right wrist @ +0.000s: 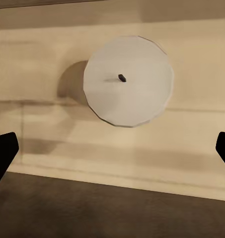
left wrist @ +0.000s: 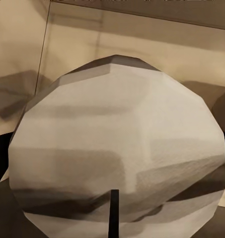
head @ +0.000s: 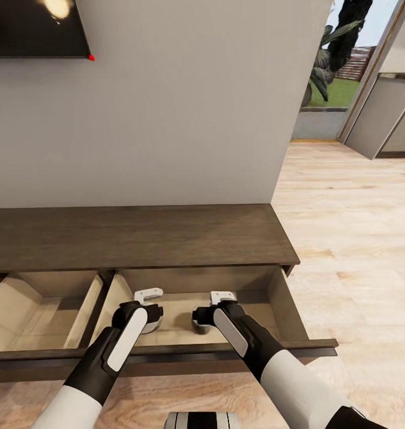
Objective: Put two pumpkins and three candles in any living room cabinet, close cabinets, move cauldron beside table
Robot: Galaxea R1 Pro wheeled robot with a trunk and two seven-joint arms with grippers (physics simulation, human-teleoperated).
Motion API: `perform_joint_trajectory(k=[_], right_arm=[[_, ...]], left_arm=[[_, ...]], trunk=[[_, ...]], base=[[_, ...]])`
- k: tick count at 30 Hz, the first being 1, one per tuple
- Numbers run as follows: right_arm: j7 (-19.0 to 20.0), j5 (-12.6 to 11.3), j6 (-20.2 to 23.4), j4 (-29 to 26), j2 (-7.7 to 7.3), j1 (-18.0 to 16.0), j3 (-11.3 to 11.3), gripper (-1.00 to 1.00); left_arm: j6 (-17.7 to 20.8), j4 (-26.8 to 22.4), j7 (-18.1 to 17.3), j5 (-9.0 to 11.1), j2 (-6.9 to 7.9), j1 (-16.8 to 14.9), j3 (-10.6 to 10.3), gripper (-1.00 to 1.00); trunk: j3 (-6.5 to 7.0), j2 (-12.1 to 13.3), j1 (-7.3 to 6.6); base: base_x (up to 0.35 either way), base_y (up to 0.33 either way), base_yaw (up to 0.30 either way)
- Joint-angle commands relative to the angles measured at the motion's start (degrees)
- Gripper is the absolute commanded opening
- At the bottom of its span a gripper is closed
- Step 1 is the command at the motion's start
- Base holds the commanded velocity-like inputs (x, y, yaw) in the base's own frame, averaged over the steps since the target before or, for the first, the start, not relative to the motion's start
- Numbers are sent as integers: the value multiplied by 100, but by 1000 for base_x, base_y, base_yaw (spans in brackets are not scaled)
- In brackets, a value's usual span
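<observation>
Candles in the open drawer, two of them. White faceted cylindrical wax candle (right wrist: 128, 81) stands upright on the pale beige drawer floor, long axis vertical, short dark wick pointing straight up toward the right wrist camera; it casts a soft round shadow beside it. Right gripper (right wrist: 112, 148) hangs above that candle, apart from it, dark fingertips (right wrist: 3, 151) spread wide at the frame edges, nothing between them. Second white faceted candle (left wrist: 117, 148) sits very close under the left wrist camera, blocky flat facets, matte surface with grey shading, thin dark wick (left wrist: 113, 213) visible near its lower edge; its axis direction is hard to read at this range. Left gripper (head: 147, 317): fingers hidden behind the wrist in head view but visible wide apart at the edges of the wrist camera view; can't tell whether it grips the candle. Long low dark-brown wood cabinet (head: 136, 235) against a plain grey wall (head: 166, 119), matte grained top, both drawers pulled out, dark front rail toward the robot, smooth beige insides. Both arms reach down into the right-hand drawer (head: 286, 298); left-hand drawer (head: 41, 310) beside it. Light wood plank floor (head: 357, 226) to the right. Black screen corner (head: 35, 27) on the wall, upper left.
</observation>
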Motion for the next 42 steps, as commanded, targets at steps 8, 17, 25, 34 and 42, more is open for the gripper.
perform_joint_trajectory(k=[8,17,25,34,42], right_arm=[[-55,-53,7,-4,0,-6,11,100],[-55,-53,7,-6,0,-6,11,100],[-55,-53,7,-6,0,-11,11,100],[-55,-53,7,-6,0,-11,11,100],[-55,-53,7,-6,0,-11,11,100]], left_arm=[[-6,0,61,58,1,-4,-11,100],[-49,-25,-11,65,43,-4,1,100],[-346,-361,-13,55,88,16,-11,100],[-707,-329,-21,60,95,40,-38,100],[-700,-352,-34,79,82,40,-42,100]], trunk=[[-5,-2,-1],[-5,-2,-1],[-5,-2,-1],[-5,-2,-1],[128,6,-17]], base=[[0,0,0],[0,0,0],[0,0,0],[0,0,0],[0,0,0]])
